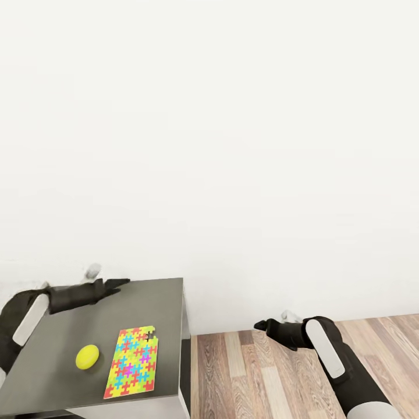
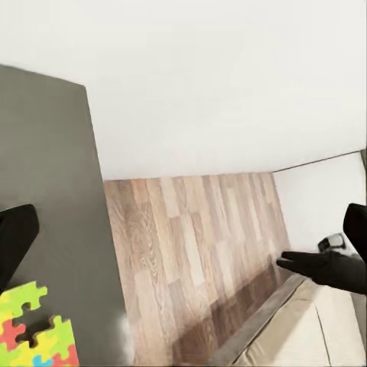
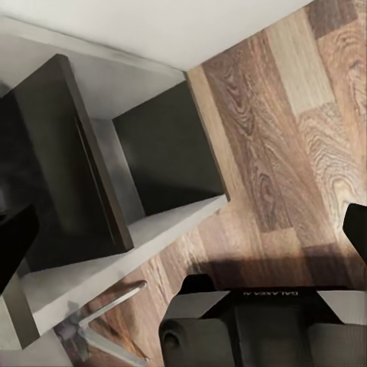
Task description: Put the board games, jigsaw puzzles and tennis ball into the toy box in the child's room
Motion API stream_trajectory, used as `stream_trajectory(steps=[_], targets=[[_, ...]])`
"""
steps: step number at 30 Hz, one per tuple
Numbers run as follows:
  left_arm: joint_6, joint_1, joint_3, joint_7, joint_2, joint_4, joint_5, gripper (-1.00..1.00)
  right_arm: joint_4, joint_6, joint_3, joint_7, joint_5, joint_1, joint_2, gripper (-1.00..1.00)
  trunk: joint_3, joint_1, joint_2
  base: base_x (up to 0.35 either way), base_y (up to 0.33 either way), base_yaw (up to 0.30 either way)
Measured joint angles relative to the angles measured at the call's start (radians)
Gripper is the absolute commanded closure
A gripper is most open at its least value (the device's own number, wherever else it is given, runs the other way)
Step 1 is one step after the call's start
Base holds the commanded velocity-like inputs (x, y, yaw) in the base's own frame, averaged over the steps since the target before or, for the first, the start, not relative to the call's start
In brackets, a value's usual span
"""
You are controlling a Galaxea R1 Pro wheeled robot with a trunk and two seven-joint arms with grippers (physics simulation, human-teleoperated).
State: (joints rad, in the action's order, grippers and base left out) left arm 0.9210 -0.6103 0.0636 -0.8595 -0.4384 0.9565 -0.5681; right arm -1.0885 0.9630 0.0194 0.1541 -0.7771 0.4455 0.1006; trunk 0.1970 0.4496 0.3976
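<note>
Lying on the grey table (image 1: 70,326), tennis ball (image 1: 87,357) beside unlabelled jigsaw puzzle (image 1: 132,362); both empty jaws parted.

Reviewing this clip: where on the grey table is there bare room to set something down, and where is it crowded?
The table is bare along its far strip between the left gripper and the far right corner, and on the near left, beside the tennis ball. It is crowded on the near right, where the jigsaw puzzle lies beside the ball, near the right edge.
</note>
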Motion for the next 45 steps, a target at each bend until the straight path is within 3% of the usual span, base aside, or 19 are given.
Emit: stream_trajectory(steps=[1, 2, 3, 4, 5, 6, 9, 12, 15, 20, 28, 34, 45], targets=[[0.001, -0.002, -0.003, 0.050, 0.022, 0.002, 0.004, -1.00, 0.000, 0.000, 0.001, 0.000, 0.000, 0.000, 0.000, -1.00, 0.000, 0.000, 0.000, 0.000, 0.000, 0.000], [0.001, -0.005, -0.007, 0.152, 0.063, 0.004, 0.013, -1.00, -0.001, 0.000, 0.002, 0.000, 0.000, 0.000, -0.001, -1.00, 0.000, 0.000, 0.000, 0.000, 0.000, 0.000], [0.001, -0.007, -0.009, 0.206, 0.084, 0.005, 0.018, -1.00, -0.001, 0.000, 0.002, 0.000, -0.001, 0.000, -0.001, -1.00, 0.000, 0.000, 0.000, 0.000, 0.000, 0.000], [0.001, -0.008, -0.011, 0.306, 0.118, 0.006, 0.026, -1.00, -0.002, 0.000, 0.004, 0.000, 0.000, 0.000, -0.001, -1.00, 0.000, 0.000, 0.000, 0.000, 0.000, 0.000], [0.000, -0.009, -0.012, 0.357, 0.135, 0.006, 0.031, -1.00, -0.002, 0.000, 0.004, 0.000, 0.000, 0.000, -0.001, -1.00, 0.000, 0.000, 0.000, 0.000, 0.000, 0.000], [-0.001, -0.010, -0.013, 0.446, 0.160, 0.006, 0.036, -1.00, -0.002, 0.000, 0.006, 0.000, 0.000, 0.000, -0.002, -1.00, 0.000, 0.000, 0.000, 0.000, 0.000, 0.000], [-0.005, -0.011, -0.016, 0.594, 0.207, 0.001, 0.039, -1.00, -0.008, -0.001, 0.014, 0.000, 0.000, 0.000, -0.002, -1.00, 0.000, 0.000, 0.000, 0.000, 0.000, 0.000], [-0.011, -0.011, -0.016, 0.689, 0.239, -0.005, 0.042, -1.00, -0.021, -0.001, 0.023, 0.001, 0.000, 0.000, -0.002, -1.00, 0.000, 0.000, 0.000, 0.000, 0.000, 0.000], [-0.016, -0.011, -0.018, 0.733, 0.253, -0.008, 0.043, -1.00, -0.035, -0.001, 0.027, 0.001, 0.000, 0.000, -0.002, -1.00, 0.000, 0.000, 0.000, 0.000, 0.000, 0.000], [-0.017, -0.010, -0.020, 0.756, 0.254, -0.011, 0.044, -1.00, -0.050, -0.001, 0.030, 0.000, 0.001, 0.000, -0.002, -1.00, 0.000, 0.000, 0.000, 0.000, 0.000, 0.000], [-0.015, -0.012, -0.032, 0.760, 0.241, -0.050, 0.045, -1.00, -0.054, -0.001, 0.031, 0.000, 0.001, 0.000, -0.002, -1.00, 0.004, 0.000, 0.000, 0.000, 0.000, 0.000], [-0.011, -0.013, -0.063, 0.757, 0.237, -0.065, 0.066, -1.00, -0.055, -0.001, 0.031, 0.000, 0.001, 0.000, -0.002, -1.00, 0.013, 0.000, 0.000, 0.000, 0.000, 0.000], [0.008, -0.013, -0.072, 0.754, 0.230, -0.060, 0.074, -1.00, -0.055, -0.001, 0.031, 0.001, 0.001, 0.000, -0.002, -1.00, 0.031, 0.000, 0.000, 0.000, 0.000, 0.000]])
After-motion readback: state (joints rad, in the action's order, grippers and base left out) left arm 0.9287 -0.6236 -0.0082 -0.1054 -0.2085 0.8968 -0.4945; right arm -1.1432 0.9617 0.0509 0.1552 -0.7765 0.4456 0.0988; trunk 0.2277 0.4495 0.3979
